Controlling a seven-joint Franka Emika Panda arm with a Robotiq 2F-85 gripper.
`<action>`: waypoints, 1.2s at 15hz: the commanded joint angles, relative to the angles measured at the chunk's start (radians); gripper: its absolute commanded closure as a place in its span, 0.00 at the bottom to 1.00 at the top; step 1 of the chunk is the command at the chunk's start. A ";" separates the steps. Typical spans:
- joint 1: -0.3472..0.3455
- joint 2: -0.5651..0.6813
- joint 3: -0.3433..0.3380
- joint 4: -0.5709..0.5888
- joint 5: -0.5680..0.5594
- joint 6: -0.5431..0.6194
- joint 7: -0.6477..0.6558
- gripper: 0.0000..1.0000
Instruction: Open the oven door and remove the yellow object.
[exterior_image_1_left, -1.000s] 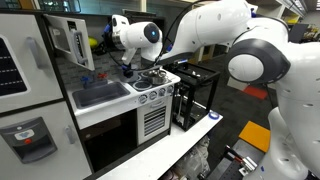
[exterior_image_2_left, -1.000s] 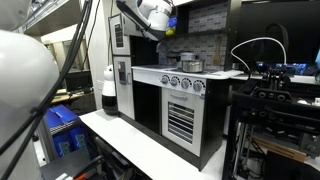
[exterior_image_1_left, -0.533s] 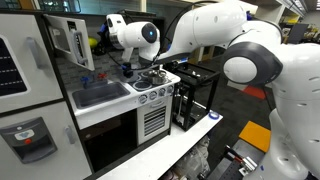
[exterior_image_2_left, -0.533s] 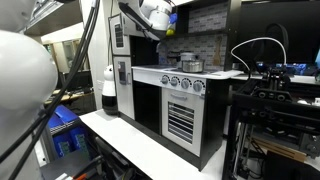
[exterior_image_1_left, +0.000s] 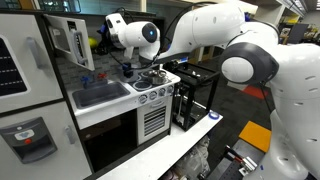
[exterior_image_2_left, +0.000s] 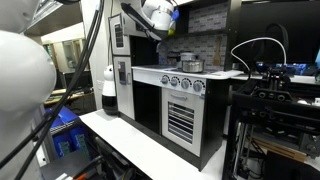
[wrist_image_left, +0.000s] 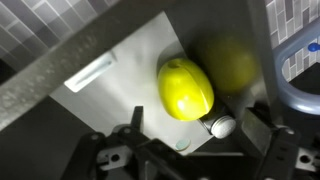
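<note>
The yellow object (wrist_image_left: 185, 88), a smooth bright ball, lies on the white floor inside the small oven. Its dim reflection (wrist_image_left: 230, 65) shows on the wall behind it. My gripper (wrist_image_left: 200, 140) is open. Its dark fingers (wrist_image_left: 135, 125) stand wide apart just short of the ball, and nothing is between them. A small round stud (wrist_image_left: 222, 127) sits beside the ball. In an exterior view the white-framed oven door (exterior_image_1_left: 68, 40) stands swung open, and the gripper (exterior_image_1_left: 104, 36) reaches into the opening, where a bit of the yellow object (exterior_image_1_left: 97, 43) shows. In both exterior views the fingertips are hidden.
Below the small oven is a toy kitchen with a grey sink (exterior_image_1_left: 100, 95), a stove with a pot (exterior_image_1_left: 150, 78) and a white oven door (exterior_image_1_left: 110, 140) with black slats. A black open frame (exterior_image_1_left: 195, 95) stands beside it. A white dispenser (exterior_image_2_left: 108, 90) stands at the kitchen's other side.
The wrist has edged slightly further toward the oven opening. The gripper has stayed open.
</note>
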 joint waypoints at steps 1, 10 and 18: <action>-0.047 0.015 0.038 0.031 -0.035 -0.005 -0.051 0.00; -0.035 0.000 0.037 0.010 0.000 -0.001 -0.067 0.00; -0.036 0.001 0.037 0.011 0.000 -0.002 -0.068 0.00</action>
